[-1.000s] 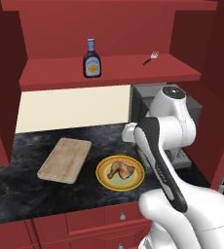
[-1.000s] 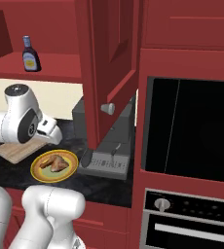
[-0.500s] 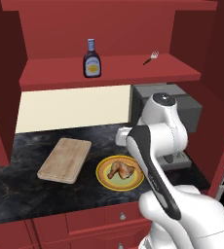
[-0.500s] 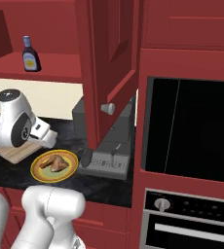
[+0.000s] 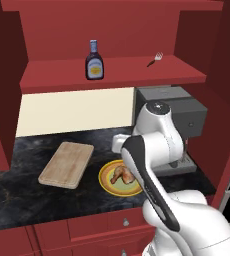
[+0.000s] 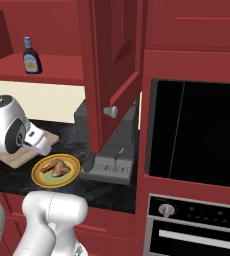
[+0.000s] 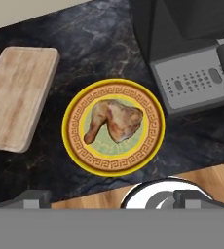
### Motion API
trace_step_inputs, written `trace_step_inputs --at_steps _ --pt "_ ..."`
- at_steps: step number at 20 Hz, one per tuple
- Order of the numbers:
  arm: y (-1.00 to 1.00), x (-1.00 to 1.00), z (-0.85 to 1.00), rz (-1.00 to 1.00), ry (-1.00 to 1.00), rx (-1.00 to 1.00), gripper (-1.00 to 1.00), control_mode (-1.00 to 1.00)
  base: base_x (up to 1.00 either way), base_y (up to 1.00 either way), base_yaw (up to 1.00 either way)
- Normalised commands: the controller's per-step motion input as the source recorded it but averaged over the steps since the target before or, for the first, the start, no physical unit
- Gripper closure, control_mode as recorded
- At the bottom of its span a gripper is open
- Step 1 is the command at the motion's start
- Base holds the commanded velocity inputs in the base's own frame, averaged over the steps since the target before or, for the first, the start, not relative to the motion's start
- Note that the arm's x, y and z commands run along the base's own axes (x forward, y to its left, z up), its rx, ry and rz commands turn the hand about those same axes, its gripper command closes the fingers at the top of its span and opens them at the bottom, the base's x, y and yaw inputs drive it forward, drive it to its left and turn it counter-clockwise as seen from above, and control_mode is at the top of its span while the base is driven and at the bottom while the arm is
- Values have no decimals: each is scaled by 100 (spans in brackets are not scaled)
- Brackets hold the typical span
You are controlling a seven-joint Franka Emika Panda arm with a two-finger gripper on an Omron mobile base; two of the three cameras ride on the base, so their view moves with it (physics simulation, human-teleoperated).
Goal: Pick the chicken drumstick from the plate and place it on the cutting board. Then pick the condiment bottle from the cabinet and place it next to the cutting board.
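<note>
The golden-brown chicken drumstick (image 7: 115, 121) lies in the pale green centre of the yellow plate (image 7: 114, 165), its tapered end pointing toward the cutting board (image 7: 17, 95). My gripper (image 7: 114, 199) hangs above the plate, open wide, with nothing between its fingertips (image 7: 33, 198). In the left base view the drumstick (image 5: 123, 174) and plate (image 5: 107, 185) sit right of the tan board (image 5: 67, 164), partly behind my arm. The dark condiment bottle (image 5: 94, 61) stands upright on the red cabinet shelf (image 5: 122, 76). It also stands at the upper left in the right base view, as the bottle (image 6: 31, 56).
A grey appliance (image 7: 192, 82) stands close to the plate's right on the dark marble counter (image 5: 17, 190). A small fork (image 5: 154, 59) lies on the shelf to the right of the bottle. An open cabinet door (image 6: 112, 70) hangs over the appliance, and a black oven (image 6: 197, 130) stands beyond it.
My arm has swung left and down, bringing the hand over the plate. The gripper stays open. The drumstick, board and bottle have not moved.
</note>
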Motion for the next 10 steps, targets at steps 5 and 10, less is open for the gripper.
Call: trace_step_inputs --at_steps 5,10 --pt "2 0 -10 -5 0 0 -100 -100 0 0 0" --pt "0 -2 -20 -5 0 0 -100 -100 0 0 0"
